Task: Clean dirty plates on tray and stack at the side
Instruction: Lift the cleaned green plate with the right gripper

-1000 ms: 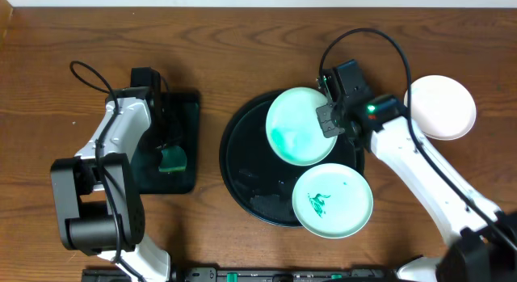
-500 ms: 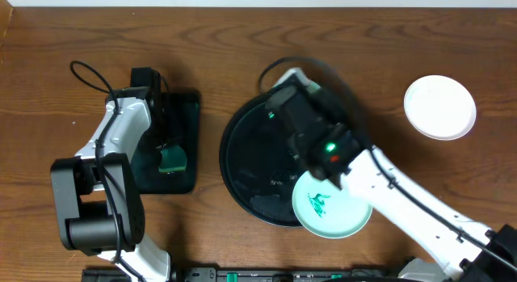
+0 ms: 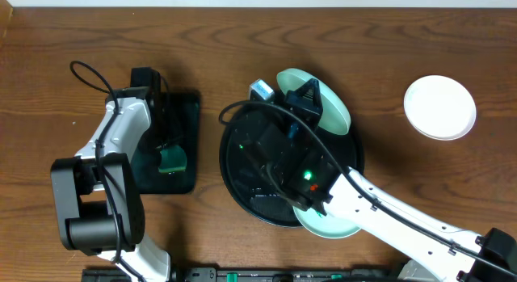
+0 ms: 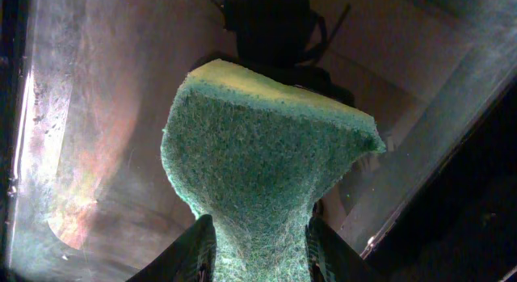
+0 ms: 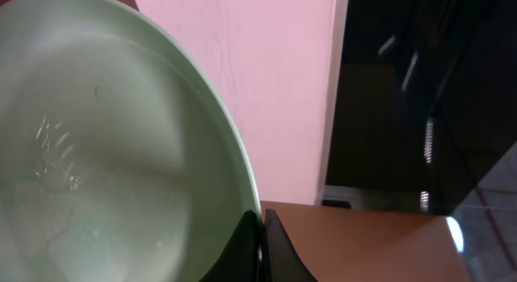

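Right gripper (image 5: 260,248): jaws pinched on the rim of a mint plate (image 3: 325,104), held tilted above the far side of the round tray (image 3: 236,181).

Left gripper (image 4: 258,251): jaws clamped on a green sponge (image 4: 258,128), inside the rectangular tray (image 3: 187,128) left of the round tray.

Recommended: keep the rim grip firm and turn the dirty face toward the sponge. Whether the smear remains cannot be confirmed.

Round tray contents: second mint plate (image 3: 331,228), at its near rim. White plate (image 3: 440,107) sits on the table, to its right.
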Controlling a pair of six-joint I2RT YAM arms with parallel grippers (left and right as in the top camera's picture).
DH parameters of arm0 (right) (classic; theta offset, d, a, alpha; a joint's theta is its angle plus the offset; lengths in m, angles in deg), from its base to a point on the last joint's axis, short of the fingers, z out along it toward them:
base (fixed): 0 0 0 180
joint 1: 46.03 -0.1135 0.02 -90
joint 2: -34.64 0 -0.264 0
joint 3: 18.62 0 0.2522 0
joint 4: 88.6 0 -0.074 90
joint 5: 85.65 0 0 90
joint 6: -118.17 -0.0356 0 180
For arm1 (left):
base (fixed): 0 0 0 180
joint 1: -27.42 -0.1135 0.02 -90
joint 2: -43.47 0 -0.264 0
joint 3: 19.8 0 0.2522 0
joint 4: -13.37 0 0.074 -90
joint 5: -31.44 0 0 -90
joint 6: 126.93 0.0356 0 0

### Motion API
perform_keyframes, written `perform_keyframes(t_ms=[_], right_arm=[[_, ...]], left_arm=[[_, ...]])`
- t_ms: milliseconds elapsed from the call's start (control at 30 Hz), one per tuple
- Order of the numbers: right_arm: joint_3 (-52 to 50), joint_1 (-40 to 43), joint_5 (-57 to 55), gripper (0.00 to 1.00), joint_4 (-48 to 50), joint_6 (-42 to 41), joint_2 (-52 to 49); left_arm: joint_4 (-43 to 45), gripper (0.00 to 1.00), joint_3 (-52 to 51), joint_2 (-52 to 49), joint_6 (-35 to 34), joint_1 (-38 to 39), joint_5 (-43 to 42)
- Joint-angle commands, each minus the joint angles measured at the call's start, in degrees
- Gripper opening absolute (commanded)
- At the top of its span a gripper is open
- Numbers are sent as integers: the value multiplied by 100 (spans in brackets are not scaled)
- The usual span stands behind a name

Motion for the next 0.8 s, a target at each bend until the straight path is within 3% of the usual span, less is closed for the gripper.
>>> perform_keyframes(t_ms=[0,100,200,333,467,600,767], right_arm=[[15,-98,-289,1,24,365,98],[15,127,-177,1,28,483,-9],[15,68,-848,1,289,717,-149],[15,361,-7,1,-2,-55,-212],[15,413,-772,1,42,160,-393],[15,463,20,1,-50,-299,-400],[15,262,-570,1,256,-155,-452]], left_arm=[[-2,38,101,42,55,2,-35],[11,38,101,42,55,2,-35],[9,38,101,42,55,2,-37],[0,38,101,42,55,2,-37],[-22,38,101,42,55,2,-37],[31,38,101,42,55,2,-37],[2,38,101,42,55,2,-37]])
